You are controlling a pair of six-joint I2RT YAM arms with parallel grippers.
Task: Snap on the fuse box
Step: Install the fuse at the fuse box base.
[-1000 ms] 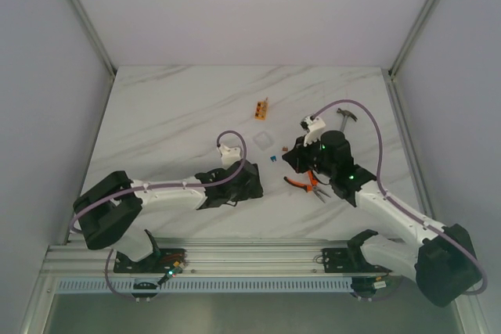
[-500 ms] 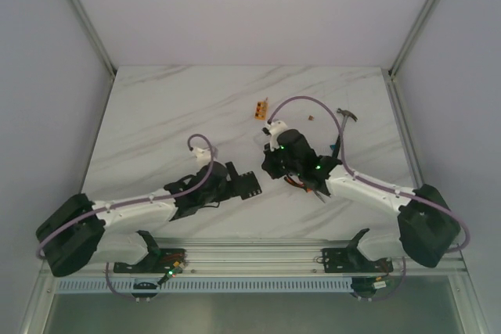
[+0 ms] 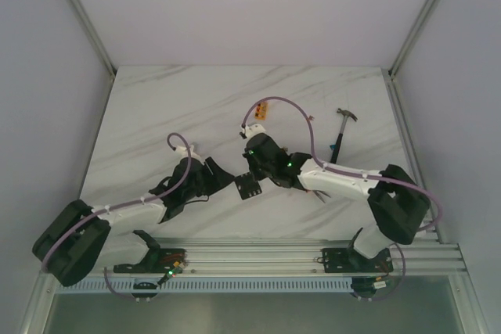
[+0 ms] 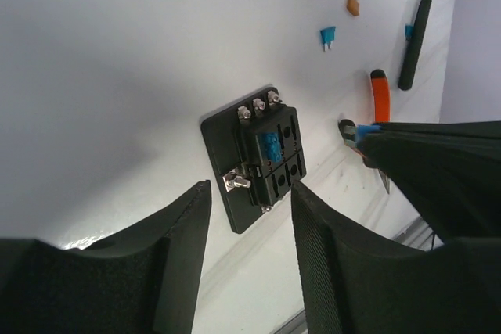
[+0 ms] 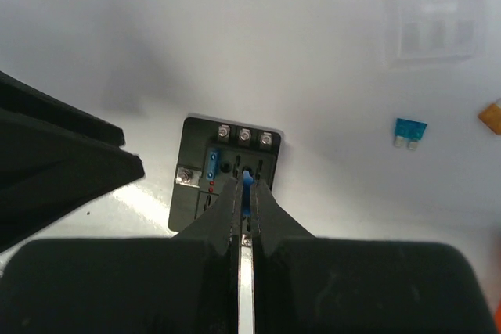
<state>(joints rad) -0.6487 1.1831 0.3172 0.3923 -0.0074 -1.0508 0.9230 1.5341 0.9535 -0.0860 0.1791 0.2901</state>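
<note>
**Fuse box** [image 5: 223,174] lying flat on the white marbled counter [image 3: 156,115], between the two arms, toward the near edge. **Right hand** [image 5: 247,176] stands directly over the box. Its fingers are narrowed to a slit around a blue blade fuse [image 5: 247,186]; whether the fuse touches a slot cannot be told. The box's long axis runs in line with this hand, with the row of three screw terminals at the far end. **Left hand** [image 4: 249,189] is partly open and empty. The box lies straight ahead of its gap, apart from both fingers. The right hand is judged the nearer, so the coming move is probably a short downward press. A clear cover [image 5: 430,9], a loose blue fuse [image 5: 410,131] and an orange fuse [image 5: 491,115] lie well apart from the box.
</note>
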